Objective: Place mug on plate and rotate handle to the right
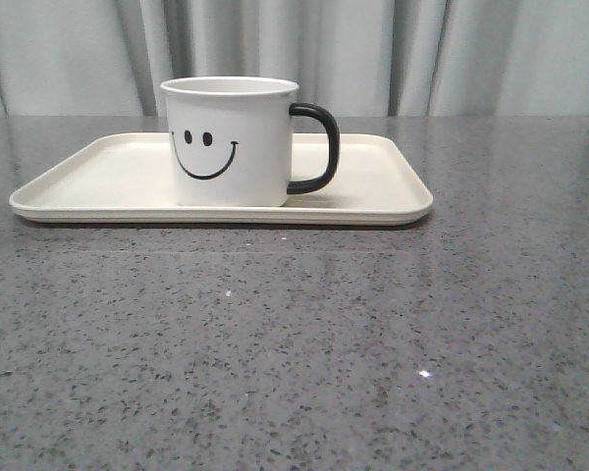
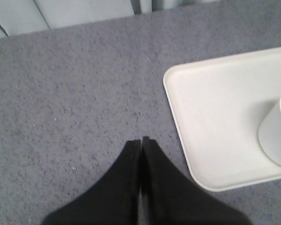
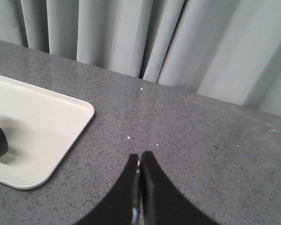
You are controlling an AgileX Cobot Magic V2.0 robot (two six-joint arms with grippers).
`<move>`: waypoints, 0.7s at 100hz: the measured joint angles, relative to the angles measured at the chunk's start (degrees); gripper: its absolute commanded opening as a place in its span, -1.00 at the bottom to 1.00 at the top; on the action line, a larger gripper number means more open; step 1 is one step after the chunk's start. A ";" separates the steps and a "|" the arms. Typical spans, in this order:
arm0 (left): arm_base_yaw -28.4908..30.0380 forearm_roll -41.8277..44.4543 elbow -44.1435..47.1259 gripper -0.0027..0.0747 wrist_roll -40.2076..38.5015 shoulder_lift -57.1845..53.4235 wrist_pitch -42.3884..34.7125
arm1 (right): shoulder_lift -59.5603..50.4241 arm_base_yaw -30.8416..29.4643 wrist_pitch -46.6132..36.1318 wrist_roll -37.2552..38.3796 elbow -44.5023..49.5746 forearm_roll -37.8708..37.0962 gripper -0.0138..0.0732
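Front view: mug (image 1: 231, 142) upright on plate (image 1: 393, 201), handle (image 1: 317, 147) pointing right, looks done. Both grippers' fingers pressed together, empty, over tabletop (image 1: 294, 343); left gripper (image 2: 141, 139), right gripper (image 3: 140, 153) flank plate, apart from it

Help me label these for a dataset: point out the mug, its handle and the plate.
mug (image 1: 231, 147): front view, on the white side wall by the smiley face.
handle (image 1: 329, 147): front view, on the black loop's outer curve.
plate (image 1: 393, 186): front view, on bare surface near its right end.
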 measured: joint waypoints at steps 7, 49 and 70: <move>0.00 0.00 1.66 -0.98 0.87 -2.35 -4.34 | 0.00 0.00 0.00 0.00 0.00 0.00 -0.81; 0.00 -0.10 38.35 -0.98 2.51 -29.74 -45.34 | 0.00 0.00 0.00 0.00 0.00 0.00 -0.81; 0.00 -0.21 53.35 -0.98 2.30 -41.92 -51.46 | 0.00 0.00 0.00 0.00 0.00 0.00 -0.81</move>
